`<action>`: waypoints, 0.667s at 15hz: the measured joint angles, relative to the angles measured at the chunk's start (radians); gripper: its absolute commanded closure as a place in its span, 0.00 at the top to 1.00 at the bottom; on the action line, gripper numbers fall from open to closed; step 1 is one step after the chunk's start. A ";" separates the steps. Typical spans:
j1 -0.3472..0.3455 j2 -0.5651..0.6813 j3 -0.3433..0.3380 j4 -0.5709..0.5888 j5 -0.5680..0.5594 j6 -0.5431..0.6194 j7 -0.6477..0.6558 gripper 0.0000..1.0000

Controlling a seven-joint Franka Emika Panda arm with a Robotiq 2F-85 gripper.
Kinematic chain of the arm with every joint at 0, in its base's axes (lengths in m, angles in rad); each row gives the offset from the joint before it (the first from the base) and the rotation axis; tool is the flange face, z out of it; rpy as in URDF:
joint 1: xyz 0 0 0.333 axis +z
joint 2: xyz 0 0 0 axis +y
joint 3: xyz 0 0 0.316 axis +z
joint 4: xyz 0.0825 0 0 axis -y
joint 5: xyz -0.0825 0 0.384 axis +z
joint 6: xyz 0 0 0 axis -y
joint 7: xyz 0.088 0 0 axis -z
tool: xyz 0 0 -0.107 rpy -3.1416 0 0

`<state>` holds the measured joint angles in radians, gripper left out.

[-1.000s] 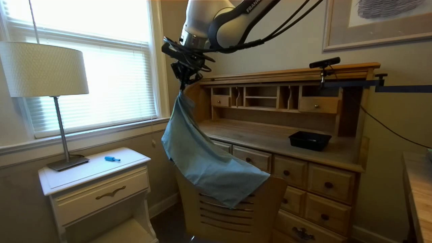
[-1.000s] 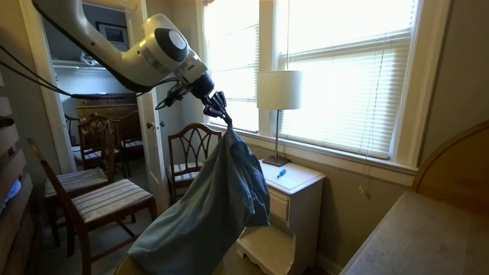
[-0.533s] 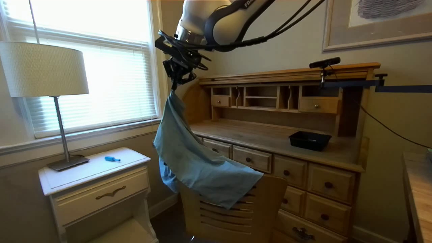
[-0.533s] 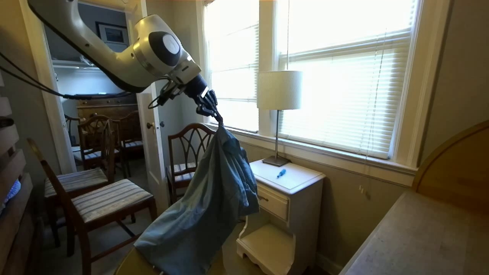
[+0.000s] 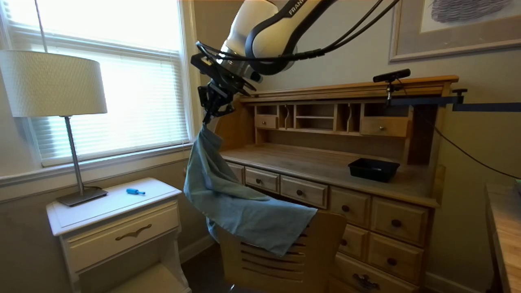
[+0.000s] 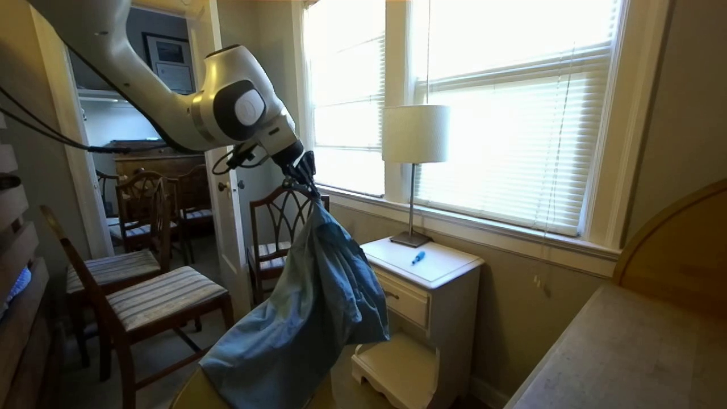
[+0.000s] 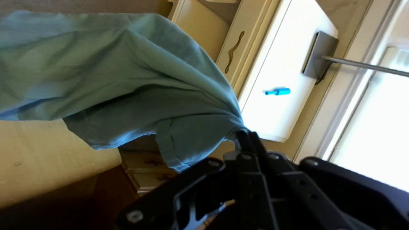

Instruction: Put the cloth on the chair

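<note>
The light blue cloth [image 5: 248,207] hangs from my gripper [image 5: 205,121], whose black fingers are pinched together on one gathered corner. From there the fabric slopes down and lies across the top of the chair [image 5: 327,236], with a pointed end hanging over the slats. The chair is light tan wood; the cloth covers its upper left part in that view. In an exterior view the cloth [image 6: 295,324] hides most of the chair [image 6: 196,392]. In the wrist view the cloth [image 7: 143,73] spreads leftward from the fingertips [image 7: 243,137], in loose folds.
A white nightstand [image 5: 163,191] with a lamp [image 5: 75,162] and a blue tool [image 5: 135,191] stands beside the chair. Behind the chair is a wooden desk [image 5: 293,156] bearing a black box [image 5: 373,169]. Dark chairs [image 6: 164,295] stand near a doorway.
In both exterior views my gripper has moved left and lower with the cloth's corner, and the arm has tilted. The held part sags more; the draped end still rests over the chair's top.
</note>
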<state>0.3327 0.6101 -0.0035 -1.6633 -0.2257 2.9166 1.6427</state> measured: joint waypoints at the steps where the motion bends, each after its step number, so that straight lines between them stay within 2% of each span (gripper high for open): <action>1: 0.003 0.000 -0.009 -0.003 0.000 0.000 0.008 0.01; 4: 0.003 0.000 -0.013 -0.003 0.000 0.000 0.014 0.00; 5: -0.014 0.000 0.011 -0.004 0.039 0.000 -0.014 0.00; 8: -0.179 0.004 0.216 -0.005 0.266 -0.027 -0.235 0.00; 10: -0.281 0.005 0.329 -0.001 0.420 -0.093 -0.374 0.00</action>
<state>0.0514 0.6148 0.3253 -1.6640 0.1942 2.8232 1.2690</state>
